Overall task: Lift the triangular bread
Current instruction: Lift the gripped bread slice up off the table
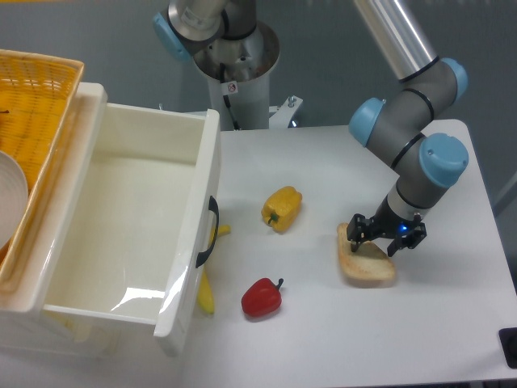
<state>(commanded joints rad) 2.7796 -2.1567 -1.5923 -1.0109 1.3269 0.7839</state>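
Observation:
The triangular bread [365, 263] lies flat on the white table, right of centre; it is pale tan with a golden-brown crust. My gripper [375, 244] points down over the bread's upper end. It is open, with one finger on each side of that end. The fingertips are low, at or near the bread's surface. The gripper body hides part of the slice's far edge.
A yellow bell pepper [281, 208] sits left of the bread and a red pepper [261, 297] lies nearer the front. A banana [206, 289] lies against the open white drawer [186, 267]. A yellow basket [32, 121] is at far left.

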